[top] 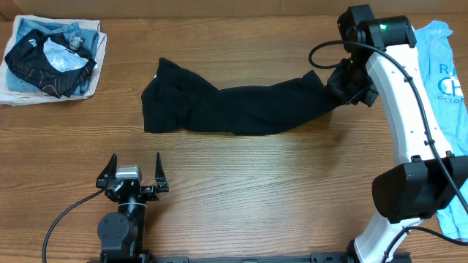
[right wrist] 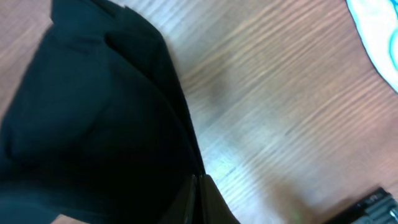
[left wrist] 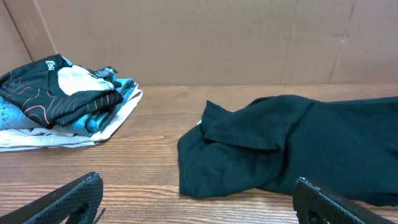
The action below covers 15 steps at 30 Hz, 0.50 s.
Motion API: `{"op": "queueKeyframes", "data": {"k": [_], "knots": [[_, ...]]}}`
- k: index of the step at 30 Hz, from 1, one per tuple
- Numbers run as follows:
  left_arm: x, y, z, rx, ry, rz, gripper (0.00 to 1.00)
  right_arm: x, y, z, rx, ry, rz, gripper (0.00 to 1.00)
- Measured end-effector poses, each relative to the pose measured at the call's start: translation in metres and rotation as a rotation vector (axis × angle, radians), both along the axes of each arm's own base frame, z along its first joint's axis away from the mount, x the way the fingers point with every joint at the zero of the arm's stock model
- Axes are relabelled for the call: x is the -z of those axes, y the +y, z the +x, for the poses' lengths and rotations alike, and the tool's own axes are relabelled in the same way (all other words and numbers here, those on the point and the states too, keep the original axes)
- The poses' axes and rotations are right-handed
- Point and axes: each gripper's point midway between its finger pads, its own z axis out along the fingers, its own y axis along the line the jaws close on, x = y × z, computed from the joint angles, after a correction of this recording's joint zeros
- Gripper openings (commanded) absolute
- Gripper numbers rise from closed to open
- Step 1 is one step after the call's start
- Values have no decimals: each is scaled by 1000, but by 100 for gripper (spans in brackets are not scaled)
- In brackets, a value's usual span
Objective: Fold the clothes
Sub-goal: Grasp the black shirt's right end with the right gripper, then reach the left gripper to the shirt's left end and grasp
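Got the black T-shirt strung across the middle-back of the table, nowhere near flat. Bunched into a long rope running left to right, with a wider crumpled lump at the left end and one flap folded over on itself there. Reads like cloth pulled from one end, hence the skinny shape.

Pinched at its right end by the right gripper, fingers squeezed together on a wad of black fabric. From the wrist view, just dark cloth draping away from the tips down to the wood. Probably gripped there to drag or shake the thing flat, since no folding possible on a rope like this. Can't tell hem from sleeve from collar at that end, no label showing.

Over at the near-left edge, left gripper held raised with fingers spread wide, holding nothing, well clear of the shirt. Pointed toward the crumpled end though, so seems set up for grabbing that side and spreading it.

Further out: pile of other clothes in the far-left corner, topped by a smaller black garment with orange lines, well apart from the shirt. Light blue printed tee at the far-right edge, partly hidden behind the right arm. Worth steering clear of both. Early days overall: flattening first, folds not yet started.
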Motion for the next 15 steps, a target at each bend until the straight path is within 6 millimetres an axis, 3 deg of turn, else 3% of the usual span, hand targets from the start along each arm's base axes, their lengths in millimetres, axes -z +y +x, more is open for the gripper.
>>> {"op": "queueKeyframes", "data": {"k": [9,15], "knots": [[-1,-6,0,31,-3,-29,100,-6,4,-14,-24,26,-20,4],[-3,-14,0,67,-10,-215,100,7,2,-21,-32,55,-46,4]]}}
